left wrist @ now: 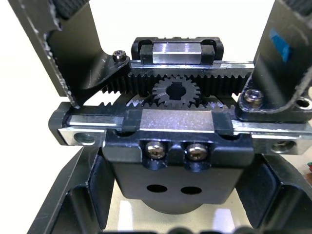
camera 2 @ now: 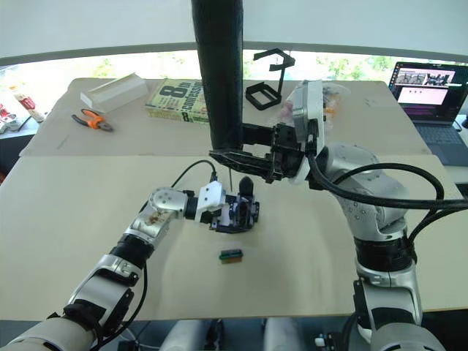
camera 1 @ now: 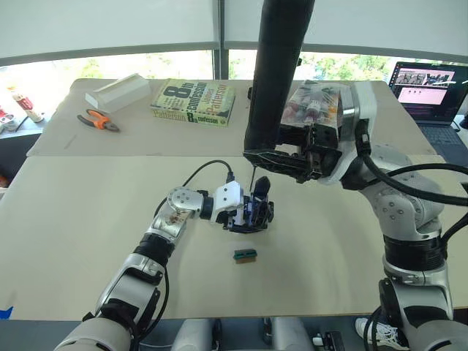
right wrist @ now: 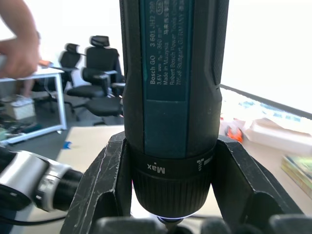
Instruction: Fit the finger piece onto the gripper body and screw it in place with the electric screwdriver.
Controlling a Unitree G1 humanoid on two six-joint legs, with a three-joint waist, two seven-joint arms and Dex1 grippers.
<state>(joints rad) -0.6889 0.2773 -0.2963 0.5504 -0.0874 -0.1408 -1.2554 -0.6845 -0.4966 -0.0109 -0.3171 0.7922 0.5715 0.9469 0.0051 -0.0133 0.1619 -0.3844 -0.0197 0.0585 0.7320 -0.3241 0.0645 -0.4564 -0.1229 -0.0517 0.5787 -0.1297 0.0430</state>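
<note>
Black electric screwdriver (camera 1: 276,73) clamped upright in right gripper (camera 1: 292,162), bit over gripper body (camera 1: 252,210) at 6 o'clock, pinched by left gripper (camera 1: 247,214).

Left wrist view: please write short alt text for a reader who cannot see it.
Close-up of the gripper body held between the left gripper's black jaws: a small central gear meshes with toothed racks above and below it. Two silver screws sit side by side under a metal rail.
</note>
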